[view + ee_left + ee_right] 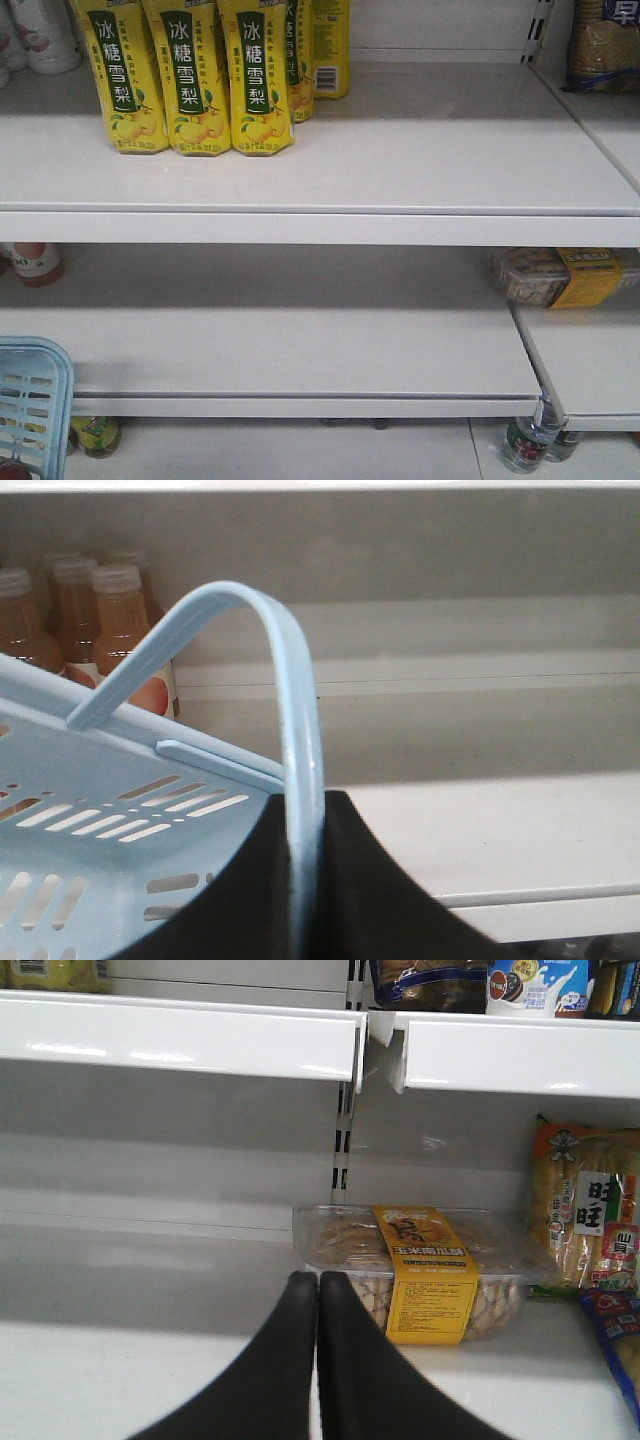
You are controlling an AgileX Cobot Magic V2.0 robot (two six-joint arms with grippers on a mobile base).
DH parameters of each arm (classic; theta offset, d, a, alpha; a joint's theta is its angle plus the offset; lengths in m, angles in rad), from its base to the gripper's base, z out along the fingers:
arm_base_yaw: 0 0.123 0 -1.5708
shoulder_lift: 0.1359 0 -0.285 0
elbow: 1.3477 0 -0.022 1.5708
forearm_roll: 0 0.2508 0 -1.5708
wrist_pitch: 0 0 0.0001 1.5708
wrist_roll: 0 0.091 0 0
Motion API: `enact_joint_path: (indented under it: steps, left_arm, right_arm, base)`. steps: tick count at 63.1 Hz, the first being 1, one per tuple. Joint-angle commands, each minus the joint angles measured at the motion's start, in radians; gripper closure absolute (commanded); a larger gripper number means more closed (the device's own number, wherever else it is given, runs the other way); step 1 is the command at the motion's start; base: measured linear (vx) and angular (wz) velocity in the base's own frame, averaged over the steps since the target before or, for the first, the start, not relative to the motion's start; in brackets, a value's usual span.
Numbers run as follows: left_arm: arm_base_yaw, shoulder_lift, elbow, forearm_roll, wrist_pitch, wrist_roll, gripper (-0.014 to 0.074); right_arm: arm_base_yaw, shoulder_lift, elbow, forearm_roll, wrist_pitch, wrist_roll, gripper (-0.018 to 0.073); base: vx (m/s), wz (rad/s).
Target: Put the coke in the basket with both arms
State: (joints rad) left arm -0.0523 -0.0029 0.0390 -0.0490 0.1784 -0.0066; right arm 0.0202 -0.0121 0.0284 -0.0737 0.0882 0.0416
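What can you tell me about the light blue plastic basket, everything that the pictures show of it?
The light blue plastic basket has slotted sides, a flat rim and a thin arched handle of the same pale blue. In the left wrist view the handle stands raised and runs down between the black fingers of the left gripper, which is shut on it. The basket hangs tilted before the white shelves. The front view shows only one corner, at the lower left. Its inside cannot be seen.

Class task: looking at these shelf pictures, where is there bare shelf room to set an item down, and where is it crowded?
Free: the upper shelf right of the yellow bottles, and the middle shelf between the basket and the clear snack box. Crowded: the upper shelf's back left, packed with yellow bottles, and the shelf section around the snack box and snack bags.
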Motion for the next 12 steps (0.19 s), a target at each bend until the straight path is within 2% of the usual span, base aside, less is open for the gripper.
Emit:
enact_joint_path:
  steps: [1,12]
  left_arm:
    - [0.002,-0.024,0.003,0.017,-0.161,0.034,0.0601]
    - [0.002,-0.024,0.003,0.017,-0.161,0.034,0.0601]
  right_arm:
    - [-0.007,-0.011,0.019,0.000,-0.072,-0.007,0.0569]
    - [-0.007,-0.011,0.019,0.000,-0.072,-0.007,0.0569]
  base:
    - [0.00,0.00]
    - [0.00,0.00]
